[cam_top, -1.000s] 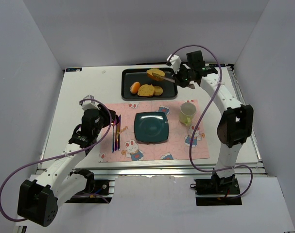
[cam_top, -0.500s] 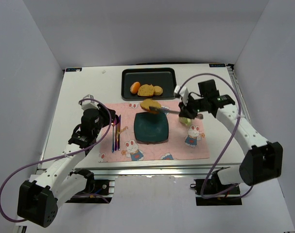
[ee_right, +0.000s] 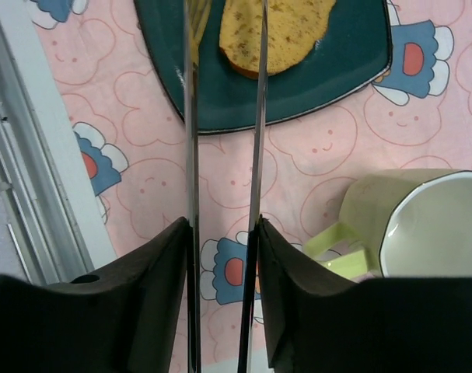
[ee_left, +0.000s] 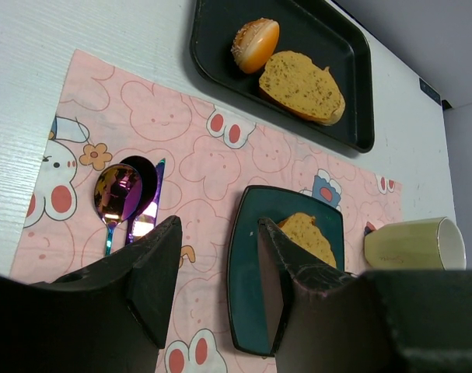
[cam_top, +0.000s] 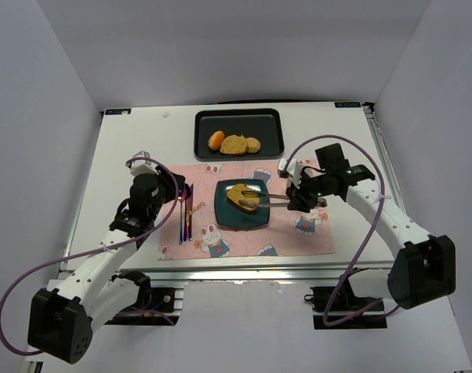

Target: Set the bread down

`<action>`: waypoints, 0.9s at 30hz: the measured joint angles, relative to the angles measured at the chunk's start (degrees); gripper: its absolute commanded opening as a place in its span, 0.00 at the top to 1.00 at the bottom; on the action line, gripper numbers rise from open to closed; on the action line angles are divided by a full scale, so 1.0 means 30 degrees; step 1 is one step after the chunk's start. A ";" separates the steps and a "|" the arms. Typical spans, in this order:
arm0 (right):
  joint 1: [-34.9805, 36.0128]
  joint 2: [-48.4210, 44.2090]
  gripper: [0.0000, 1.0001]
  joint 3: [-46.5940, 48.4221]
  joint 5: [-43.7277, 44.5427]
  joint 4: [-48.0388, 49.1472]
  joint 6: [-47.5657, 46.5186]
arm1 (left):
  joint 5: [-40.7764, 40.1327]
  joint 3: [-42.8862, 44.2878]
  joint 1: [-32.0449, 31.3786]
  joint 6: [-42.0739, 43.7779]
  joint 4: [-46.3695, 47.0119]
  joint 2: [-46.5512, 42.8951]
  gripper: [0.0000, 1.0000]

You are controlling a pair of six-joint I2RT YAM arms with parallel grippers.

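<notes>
Golden-brown toasted bread slice point(cam_top: 243, 198) point(ee_right: 278, 31) point(ee_left: 307, 237), speckled crumb, darker crust edge, lies flat on the dark teal square plate point(cam_top: 224, 219) point(ee_right: 317, 85) point(ee_left: 247, 295). A second toasted slice point(cam_top: 234, 144) point(ee_left: 302, 87) of the same colour sits in the black rectangular tray point(cam_top: 270, 124) point(ee_left: 329, 39) at the far side of the table, between the small round orange bun point(cam_top: 215, 140) point(ee_left: 255, 44) and the small pale-golden roll point(cam_top: 253, 144). The pink placemat point(cam_top: 313, 241) point(ee_left: 212, 155) carries cartoon rabbits. The pale green mug point(ee_right: 399, 225) point(ee_left: 414, 242) has a faint mark on its side, too small to read. Right gripper point(ee_right: 222, 224) point(cam_top: 296, 198): its black fingers press on both arms of the thin metal tongs point(ee_right: 259, 116) point(cam_top: 270, 200), which stand narrowly apart and reach over the plate — one blade crosses above the slice, the other runs just beside its edge, so the slice is not pinched; cannot tell whether a blade touches it. Left gripper point(ee_left: 218, 225) point(cam_top: 181, 194): jaws well apart, nothing between them, above the placemat near the iridescent metal spoon point(ee_left: 115, 190).
</notes>
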 measured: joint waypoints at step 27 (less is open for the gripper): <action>-0.0226 0.9275 0.62 0.8743 0.5122 0.6091 1.8680 | -0.0138 0.0000 0.0000 -0.0321 -0.0044 -0.0809 0.46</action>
